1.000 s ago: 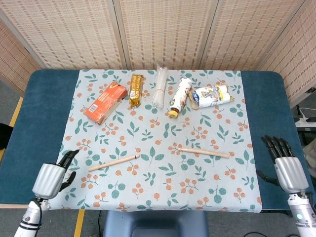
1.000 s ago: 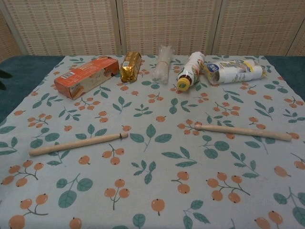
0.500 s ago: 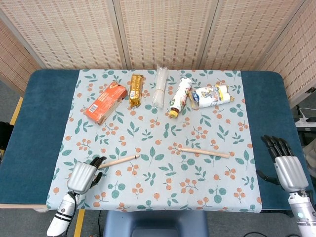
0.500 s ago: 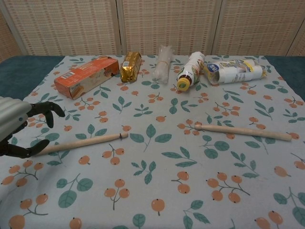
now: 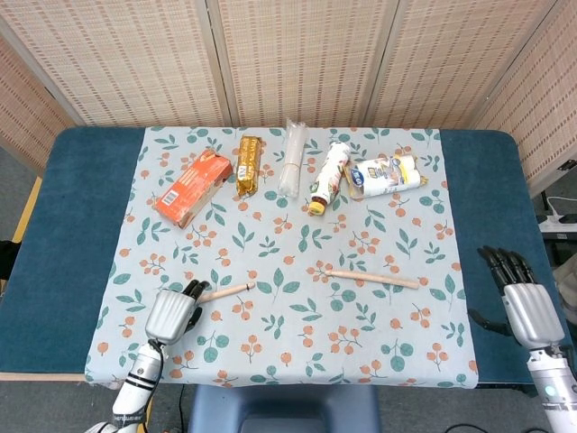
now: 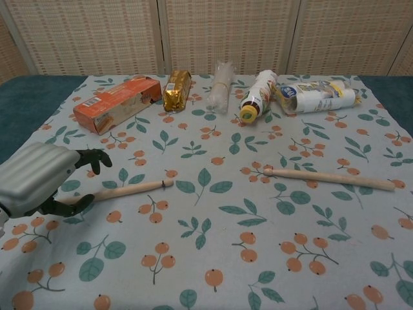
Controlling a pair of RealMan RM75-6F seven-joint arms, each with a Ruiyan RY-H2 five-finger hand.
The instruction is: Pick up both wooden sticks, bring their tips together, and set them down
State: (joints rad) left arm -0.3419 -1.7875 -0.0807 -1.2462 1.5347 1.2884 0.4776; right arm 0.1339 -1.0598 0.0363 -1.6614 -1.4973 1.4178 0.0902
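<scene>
So the left hand (image 5: pixel 173 312) has slid further right along the near edge of the table since half a second ago, and it's now parked over the near-left end of the left wooden stick (image 6: pixel 132 189). In the chest view the silver back of the hand covers that end of the stick, with dark fingers (image 6: pixel 93 157) curled over above it and the thumb below it. The fingers are apart around the stick, but honestly you can't tell from either view whether they're actually touching it. The stick itself hasn't budged: lying flat on the floral tablecloth (image 5: pixel 297 352), same slant as before, its right tip pointing toward the middle.

The right wooden stick (image 5: pixel 372 279) is also right where it was, flat on the cloth just right of centre, well apart from the left one, tips not together.

The right hand (image 5: pixel 523 303) basically hasn't moved. It sits over the blue table (image 5: pixel 81 198) near the right edge, fingers apart and pointing away, holding nothing. It doesn't show in the chest view.

Along the far side, nothing has changed: orange box (image 5: pixel 192 187), gold packet (image 5: pixel 249 163), clear plastic sleeve (image 5: pixel 290 159), bottle with a yellow cap (image 5: pixel 328 178) and a white-and-blue pack (image 5: pixel 383 174), all lying in a row.
</scene>
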